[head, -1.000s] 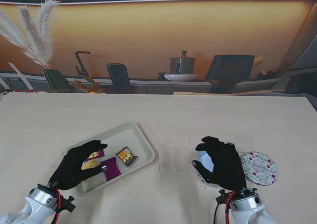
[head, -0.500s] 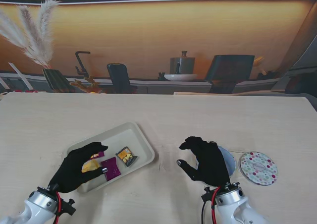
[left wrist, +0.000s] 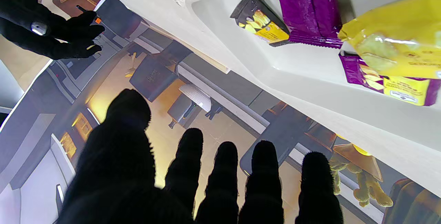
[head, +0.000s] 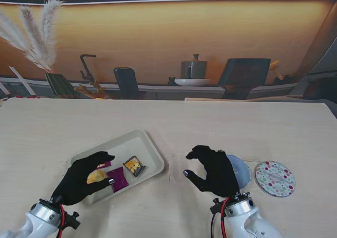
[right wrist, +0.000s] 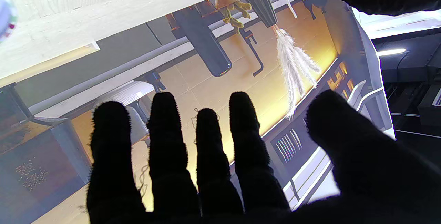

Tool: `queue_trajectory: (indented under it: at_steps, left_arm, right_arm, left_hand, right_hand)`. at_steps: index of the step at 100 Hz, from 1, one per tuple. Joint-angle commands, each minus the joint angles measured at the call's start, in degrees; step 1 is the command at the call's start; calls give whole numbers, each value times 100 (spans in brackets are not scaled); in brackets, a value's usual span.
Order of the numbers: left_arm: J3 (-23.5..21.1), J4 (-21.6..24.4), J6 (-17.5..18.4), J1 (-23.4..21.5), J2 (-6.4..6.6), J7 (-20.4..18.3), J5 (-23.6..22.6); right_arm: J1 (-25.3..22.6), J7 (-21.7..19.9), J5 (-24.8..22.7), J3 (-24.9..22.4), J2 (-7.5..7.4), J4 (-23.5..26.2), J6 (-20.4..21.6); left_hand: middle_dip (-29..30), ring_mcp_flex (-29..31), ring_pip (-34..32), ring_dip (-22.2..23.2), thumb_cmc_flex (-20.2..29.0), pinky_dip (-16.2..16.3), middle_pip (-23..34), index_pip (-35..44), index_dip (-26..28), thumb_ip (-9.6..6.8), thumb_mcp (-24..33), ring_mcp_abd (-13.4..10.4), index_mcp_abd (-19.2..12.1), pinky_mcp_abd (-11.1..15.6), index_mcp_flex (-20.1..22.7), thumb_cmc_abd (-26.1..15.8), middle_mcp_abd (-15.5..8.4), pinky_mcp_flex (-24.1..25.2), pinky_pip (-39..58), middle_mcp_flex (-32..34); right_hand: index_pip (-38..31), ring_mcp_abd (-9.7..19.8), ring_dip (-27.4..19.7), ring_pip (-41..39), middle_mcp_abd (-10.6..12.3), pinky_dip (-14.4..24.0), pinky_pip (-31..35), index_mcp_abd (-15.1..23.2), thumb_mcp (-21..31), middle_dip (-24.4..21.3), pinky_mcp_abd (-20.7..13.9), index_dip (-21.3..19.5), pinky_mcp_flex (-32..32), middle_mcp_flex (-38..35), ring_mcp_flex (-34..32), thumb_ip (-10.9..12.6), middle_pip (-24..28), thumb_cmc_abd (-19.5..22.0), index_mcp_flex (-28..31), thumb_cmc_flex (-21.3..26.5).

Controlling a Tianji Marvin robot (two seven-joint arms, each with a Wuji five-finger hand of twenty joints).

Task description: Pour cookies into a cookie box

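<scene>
The tray (head: 149,144) sits toward the near left part of the desk (head: 174,117), holding four cookie packets: a yellow one (head: 95,175) and a small purple one (head: 103,164) at its near end, a larger purple one (head: 118,179) in the middle, and a dark one (head: 134,166) beside it. The left hand (head: 84,176) hovers over the tray's near end with fingers apart and curled, grasping nothing; its wrist view shows the fingers (left wrist: 220,179) clear of the packets. The right hand (head: 213,170) is likewise released, fingers spread (right wrist: 165,148), raised just left of the box (head: 239,169), whose open mouth shows beyond the knuckles; the dotted lid (head: 275,178) lies flat on the desk to its right, apart from it. The step in hand looks like taking hold of the tray to tip it. To do that well, the left hand should grip the near rim rather than a packet, thumb over the lip, and lift that end so the contents slide toward the far right corner. The right hand had better steady the box first, since a light round box may skid or tip when packets strike it.
</scene>
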State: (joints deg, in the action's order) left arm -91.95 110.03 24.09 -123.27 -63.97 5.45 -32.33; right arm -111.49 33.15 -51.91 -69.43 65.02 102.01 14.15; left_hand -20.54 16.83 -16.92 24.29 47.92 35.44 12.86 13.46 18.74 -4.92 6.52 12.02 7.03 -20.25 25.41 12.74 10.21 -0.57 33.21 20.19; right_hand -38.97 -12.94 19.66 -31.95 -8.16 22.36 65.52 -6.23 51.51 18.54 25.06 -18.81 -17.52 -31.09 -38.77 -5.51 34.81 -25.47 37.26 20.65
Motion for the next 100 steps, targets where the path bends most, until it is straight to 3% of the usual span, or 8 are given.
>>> queue_trajectory:
  at_steps: [1, 47, 100]
  left_arm:
    - [-49, 69, -91, -20, -16, -149, -25]
    - [-343, -58, -615, 429, 0, -327, -103]
    - [-312, -965, -1761, 1319, 60, -598, -282]
  right_arm:
    - [-16, -54, 0, 8, 27, 7, 25]
    - [-72, -10, 10, -47, 37, 42, 19]
    - [-110, 28, 30, -98, 51, 76, -6]
  left_hand:
    - [-2, 67, 4, 104, 29, 93, -117, -75, -48, -63, -123, -21, 4, -94, -141, -140, -63, -11, 63, 46]
    - [-115, 125, -229, 317, 16, 220, -34, -57, -36, -73, -107, -14, -14, -102, -161, -73, -99, -30, 286, 44]
    - [-186, 53, -354, 522, 45, 465, -38, -28, -30, -72, 44, -23, -26, -79, -286, 175, -149, 32, 646, -170]
  right_hand:
    - [35, -155, 4, 15, -12, 69, -2, 137, -33, -19, 104, 80, 1, -202, -114, 148, -87, -14, -86, -163]
    - [21, -160, 3, 10, -14, 80, -7, 139, -27, -14, 103, 111, 1, -278, -144, 148, -85, -9, -67, -160]
    - [11, -175, 2, 6, -28, 90, -13, 136, 14, -13, 121, 132, -10, -337, -176, 151, -90, -29, -16, -128]
